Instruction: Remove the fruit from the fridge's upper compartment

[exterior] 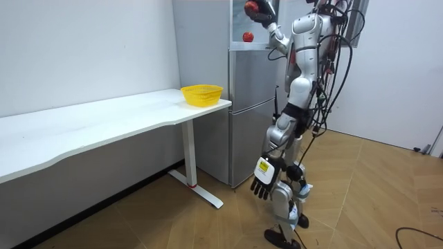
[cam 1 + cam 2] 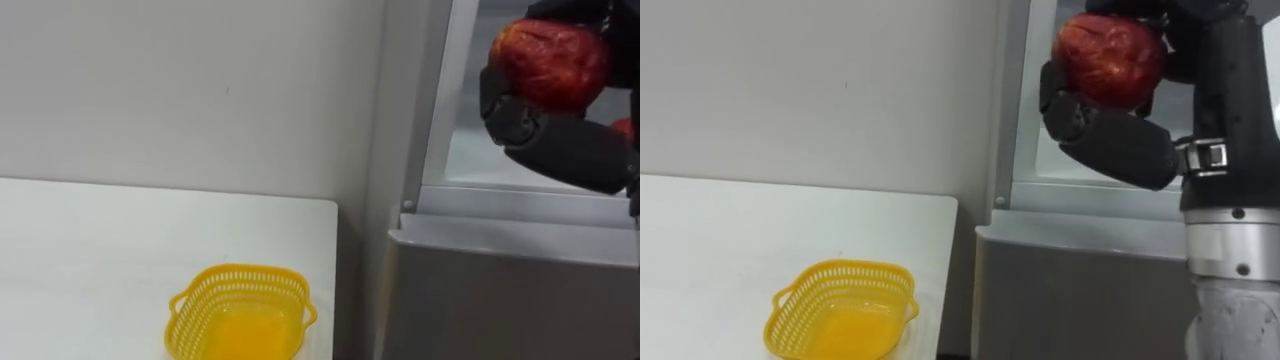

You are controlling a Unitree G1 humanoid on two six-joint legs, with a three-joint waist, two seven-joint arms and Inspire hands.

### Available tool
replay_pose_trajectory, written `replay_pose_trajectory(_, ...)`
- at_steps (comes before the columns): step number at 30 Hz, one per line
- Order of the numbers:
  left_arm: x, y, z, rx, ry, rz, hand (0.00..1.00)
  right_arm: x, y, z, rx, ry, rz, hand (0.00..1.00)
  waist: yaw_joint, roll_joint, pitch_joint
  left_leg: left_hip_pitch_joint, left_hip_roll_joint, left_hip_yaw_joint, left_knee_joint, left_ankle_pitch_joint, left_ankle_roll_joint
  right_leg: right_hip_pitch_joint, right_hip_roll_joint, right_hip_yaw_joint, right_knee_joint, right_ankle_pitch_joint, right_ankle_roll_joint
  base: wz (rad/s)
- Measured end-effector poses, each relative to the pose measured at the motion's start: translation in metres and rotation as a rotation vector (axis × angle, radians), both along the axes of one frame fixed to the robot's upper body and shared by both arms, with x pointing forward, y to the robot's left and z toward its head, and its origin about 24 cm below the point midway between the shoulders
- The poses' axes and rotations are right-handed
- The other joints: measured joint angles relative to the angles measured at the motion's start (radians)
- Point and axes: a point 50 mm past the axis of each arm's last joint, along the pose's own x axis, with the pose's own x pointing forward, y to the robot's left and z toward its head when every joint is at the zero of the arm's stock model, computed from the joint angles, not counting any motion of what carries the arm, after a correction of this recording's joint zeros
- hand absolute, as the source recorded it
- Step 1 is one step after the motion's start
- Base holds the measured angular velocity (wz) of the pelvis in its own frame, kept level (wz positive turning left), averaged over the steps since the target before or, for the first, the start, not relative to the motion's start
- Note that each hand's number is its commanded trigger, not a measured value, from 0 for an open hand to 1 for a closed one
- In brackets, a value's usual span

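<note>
A red apple [image 2: 1110, 58] is held up in front of the open upper fridge compartment [image 2: 470, 150], with my right hand [image 2: 1108, 132] shut round it from below. In the room view the apple [image 1: 252, 8] is level with the top of the compartment. A second red fruit [image 1: 247, 36] lies lower inside on the shelf, and its edge shows past my hand [image 2: 625, 127]. My left hand [image 1: 263, 185] hangs at my side with its fingers relaxed and holds nothing.
I stand facing the grey fridge [image 1: 249, 111], whose lower door [image 2: 510, 290] is closed. A yellow plastic basket [image 2: 240, 312], empty, sits on the white table [image 2: 90, 260] near the corner beside the fridge. A white wall runs behind the table.
</note>
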Motion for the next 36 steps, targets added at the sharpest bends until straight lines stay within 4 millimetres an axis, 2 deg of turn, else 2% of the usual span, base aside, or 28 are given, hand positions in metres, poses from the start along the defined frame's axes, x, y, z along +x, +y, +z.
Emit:
replay_pose_trajectory(3,-0.001,-0.001,0.000,-0.004,0.003,-0.005,0.00,-0.012,0.009,0.008,-0.009,-0.086,0.044,1.00,0.002,-0.006,-0.0001,0.000,0.000,-0.001,0.004,0.000,0.000,0.003,-0.001,-0.003,0.001,0.000,0.000,0.00)
replay_pose_trajectory(6,0.001,-0.001,-0.001,-0.006,0.000,-0.007,0.00,-0.017,0.017,0.010,-0.017,-0.109,0.087,1.00,0.004,-0.015,0.0039,0.001,-0.001,-0.003,0.006,0.000,0.000,0.004,-0.003,-0.010,0.004,0.001,-0.001,0.00)
replay_pose_trajectory(11,0.008,-0.002,-0.001,-0.026,-0.007,-0.015,0.00,-0.016,0.038,0.003,-0.193,-0.074,0.110,1.00,0.007,-0.028,0.0072,-0.002,-0.001,-0.007,0.000,0.000,0.000,-0.002,-0.003,-0.008,0.015,0.001,-0.002,0.00)
replay_pose_trajectory(17,0.019,-0.004,-0.002,-0.053,-0.013,-0.036,0.00,-0.015,0.064,-0.010,-0.326,-0.002,0.218,1.00,0.056,-0.039,0.0061,-0.003,0.001,-0.007,0.005,0.001,-0.002,-0.004,-0.001,-0.010,0.013,0.003,-0.004,0.01)
replay_pose_trajectory(19,0.018,-0.006,-0.003,-0.061,0.001,-0.058,0.00,-0.014,0.071,-0.015,-0.356,0.031,0.258,1.00,0.075,-0.041,0.0062,0.001,0.000,-0.015,0.006,0.001,-0.002,0.003,-0.002,-0.023,0.012,0.003,-0.004,0.09)
replay_pose_trajectory(23,0.018,-0.008,-0.004,-0.065,0.014,-0.087,0.00,-0.013,0.081,-0.021,-0.401,0.071,0.313,1.00,0.084,-0.050,0.0129,-0.004,-0.001,-0.033,0.006,0.001,-0.002,0.004,-0.004,-0.034,0.009,0.003,-0.004,0.11)
replay_pose_trajectory(27,0.015,-0.008,-0.004,-0.068,0.025,-0.099,0.00,-0.005,0.085,-0.034,-0.433,0.150,0.338,1.00,0.096,-0.055,0.0166,-0.022,-0.007,-0.057,0.011,0.001,-0.001,0.003,-0.008,-0.057,-0.002,0.003,-0.004,0.14)
replay_pose_trajectory(29,0.015,-0.008,-0.004,-0.068,0.025,-0.099,0.00,0.005,0.082,-0.043,-0.440,0.213,0.329,1.00,0.113,-0.054,0.0174,-0.024,-0.008,-0.059,0.014,0.002,-0.001,0.004,-0.008,-0.062,-0.002,0.003,-0.004,0.13)
replay_pose_trajectory(31,0.017,-0.008,-0.004,-0.067,0.021,-0.102,0.00,0.021,0.077,-0.059,-0.445,0.316,0.300,1.00,0.124,-0.057,0.0183,-0.026,-0.009,-0.064,0.014,0.003,-0.002,0.006,-0.009,-0.073,-0.002,0.003,-0.004,0.08)
replay_pose_trajectory(33,0.020,-0.008,-0.003,-0.072,0.016,-0.104,0.00,0.030,0.072,-0.071,-0.456,0.389,0.259,1.00,0.139,-0.062,0.0178,-0.027,-0.009,-0.066,0.012,0.003,-0.002,0.003,-0.010,-0.073,-0.002,0.003,-0.004,0.02)
replay_pose_trajectory(36,0.020,-0.008,-0.003,-0.078,0.023,-0.121,0.00,0.042,0.067,-0.095,-0.481,0.503,0.222,1.00,0.143,-0.072,0.0198,-0.035,-0.011,-0.081,0.014,0.005,-0.002,0.001,-0.010,-0.078,-0.002,0.003,-0.004,0.10)
